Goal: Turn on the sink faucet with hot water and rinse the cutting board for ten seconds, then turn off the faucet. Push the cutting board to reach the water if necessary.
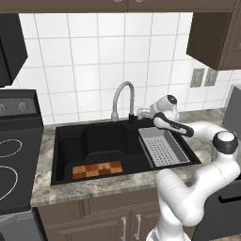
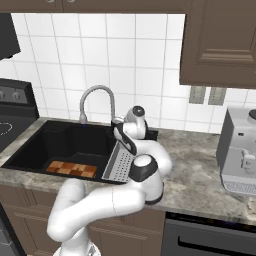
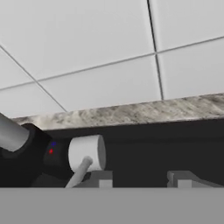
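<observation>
The claw (image 1: 133, 117) sits at the base of the faucet (image 1: 123, 94), on the far rim of the sink (image 1: 66, 146). In the hand view its 2 fingertips (image 3: 101, 180) rise just below the pale round lever handle (image 3: 86, 153), and the handle's thin stem slants down toward the left one; contact cannot be told. The fingers stand well apart with nothing held between them. The cutting board (image 1: 97, 169) lies flat on the sink floor at the near left, well apart from the spout. A grey perforated tray (image 1: 162, 147) fills the sink's right side. The marbled worktop (image 2: 200, 170) surrounds the basin.
</observation>
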Tool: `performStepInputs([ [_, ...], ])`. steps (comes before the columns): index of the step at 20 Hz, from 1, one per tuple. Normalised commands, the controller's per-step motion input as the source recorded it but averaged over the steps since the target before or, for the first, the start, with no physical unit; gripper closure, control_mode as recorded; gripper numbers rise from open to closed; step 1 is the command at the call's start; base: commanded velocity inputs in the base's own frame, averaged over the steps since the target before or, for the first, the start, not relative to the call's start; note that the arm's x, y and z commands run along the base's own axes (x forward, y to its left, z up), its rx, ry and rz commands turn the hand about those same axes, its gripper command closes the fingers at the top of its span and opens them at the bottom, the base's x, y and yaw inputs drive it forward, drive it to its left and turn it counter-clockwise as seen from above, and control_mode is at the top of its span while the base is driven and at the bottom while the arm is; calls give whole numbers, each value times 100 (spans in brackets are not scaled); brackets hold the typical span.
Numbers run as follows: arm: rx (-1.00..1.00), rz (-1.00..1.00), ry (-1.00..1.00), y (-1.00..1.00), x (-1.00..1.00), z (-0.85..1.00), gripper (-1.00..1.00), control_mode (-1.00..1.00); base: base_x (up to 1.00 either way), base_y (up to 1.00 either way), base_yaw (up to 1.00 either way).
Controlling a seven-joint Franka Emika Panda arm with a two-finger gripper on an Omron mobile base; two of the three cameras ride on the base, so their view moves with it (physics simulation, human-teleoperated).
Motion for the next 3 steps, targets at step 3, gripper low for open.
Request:
performStepInputs([
  [3, -3, 0, 0, 63, -13, -9, -100, -100, 0, 0, 0],
])
